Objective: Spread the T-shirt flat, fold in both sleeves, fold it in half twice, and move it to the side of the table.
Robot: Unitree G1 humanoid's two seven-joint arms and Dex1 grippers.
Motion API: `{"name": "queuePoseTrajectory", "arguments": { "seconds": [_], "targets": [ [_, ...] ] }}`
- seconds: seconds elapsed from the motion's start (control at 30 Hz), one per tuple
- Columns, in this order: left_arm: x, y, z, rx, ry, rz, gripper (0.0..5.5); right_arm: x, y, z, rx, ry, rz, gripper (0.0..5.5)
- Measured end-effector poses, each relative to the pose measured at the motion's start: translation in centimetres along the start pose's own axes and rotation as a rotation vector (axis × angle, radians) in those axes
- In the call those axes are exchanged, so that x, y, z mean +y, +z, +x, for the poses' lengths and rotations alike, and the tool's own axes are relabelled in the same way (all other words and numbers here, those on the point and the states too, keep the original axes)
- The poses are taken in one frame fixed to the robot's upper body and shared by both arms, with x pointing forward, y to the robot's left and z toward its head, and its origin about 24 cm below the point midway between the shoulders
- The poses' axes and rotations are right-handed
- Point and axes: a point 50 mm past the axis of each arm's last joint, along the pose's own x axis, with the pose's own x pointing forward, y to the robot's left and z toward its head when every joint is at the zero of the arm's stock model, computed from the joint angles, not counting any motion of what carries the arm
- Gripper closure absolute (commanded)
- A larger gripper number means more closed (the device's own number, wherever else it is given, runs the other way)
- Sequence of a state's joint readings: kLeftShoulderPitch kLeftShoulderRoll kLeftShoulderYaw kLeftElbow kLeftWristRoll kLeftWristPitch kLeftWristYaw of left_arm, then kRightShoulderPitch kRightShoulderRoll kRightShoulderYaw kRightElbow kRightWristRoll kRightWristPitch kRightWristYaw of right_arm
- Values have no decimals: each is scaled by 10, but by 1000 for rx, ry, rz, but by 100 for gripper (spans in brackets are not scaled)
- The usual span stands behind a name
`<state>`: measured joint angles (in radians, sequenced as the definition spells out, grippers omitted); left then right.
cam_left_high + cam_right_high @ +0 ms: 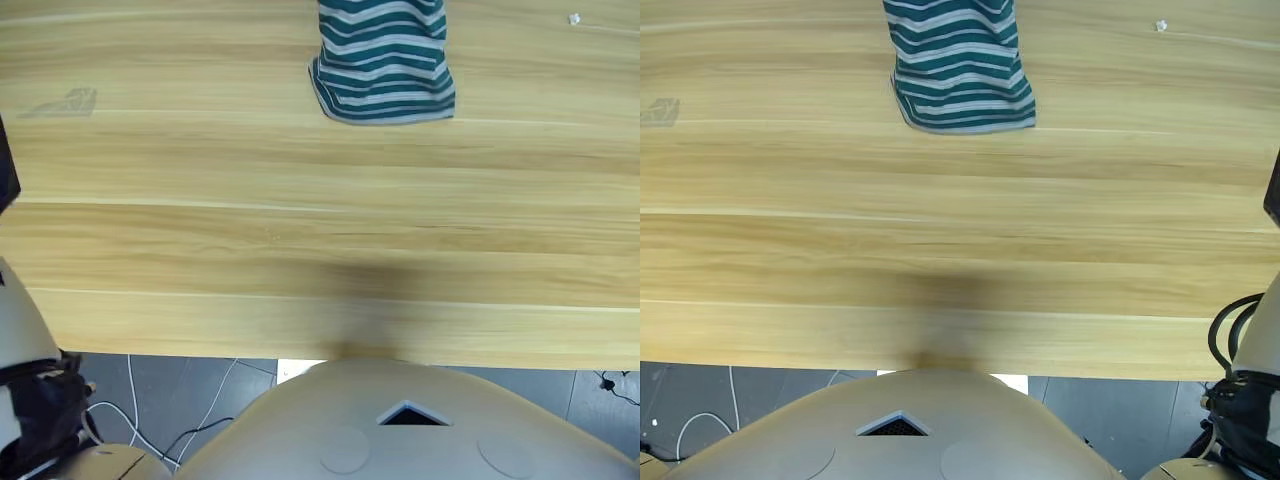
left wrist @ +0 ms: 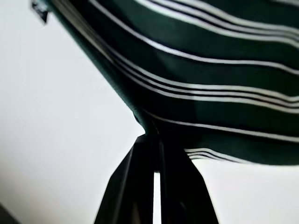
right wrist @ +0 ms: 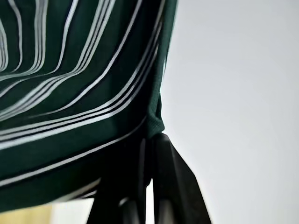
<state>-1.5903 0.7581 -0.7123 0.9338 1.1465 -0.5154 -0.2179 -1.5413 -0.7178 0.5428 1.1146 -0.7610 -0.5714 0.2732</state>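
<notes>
A dark green T-shirt [image 1: 384, 62] with white stripes hangs down onto the far part of the wooden table [image 1: 300, 230], its lower end resting on the surface and its upper part cut off by the picture's top edge. In the left wrist view my left gripper [image 2: 152, 142] is shut on an edge of the T-shirt [image 2: 219, 79], cloth pinched between the dark fingers [image 2: 131, 186]. My right gripper [image 3: 154, 140] is likewise shut on the T-shirt [image 3: 74, 79], its fingers [image 3: 173, 182] pressed together under the hem.
A small white speck [image 1: 574, 18] lies at the far right of the table. A faint mark [image 1: 70, 100] shows on the wood at the far left. Cables [image 1: 150, 420] run over the floor below the table's near edge.
</notes>
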Motion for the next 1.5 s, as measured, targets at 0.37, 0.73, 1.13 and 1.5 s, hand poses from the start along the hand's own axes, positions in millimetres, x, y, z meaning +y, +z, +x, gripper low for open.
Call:
{"name": "queuePoseTrajectory", "arguments": {
  "seconds": [0.37, 0.73, 1.13, 1.5],
  "targets": [
    [-43, 7, 11, 22, -48, -20, 550, 14, -3, 11, 100, -68, -164, 547],
    [-174, 176, -77, -642, -295, -351, 550, 170, 50, -39, -417, 242, 119, 547],
    [-109, 202, -187, -779, -336, -387, 550, 177, 116, -165, -694, 422, 406, 547],
    [-99, 250, -270, -1115, -712, -524, 459, 181, 175, -213, -919, 784, 637, 550]
  ]
}}
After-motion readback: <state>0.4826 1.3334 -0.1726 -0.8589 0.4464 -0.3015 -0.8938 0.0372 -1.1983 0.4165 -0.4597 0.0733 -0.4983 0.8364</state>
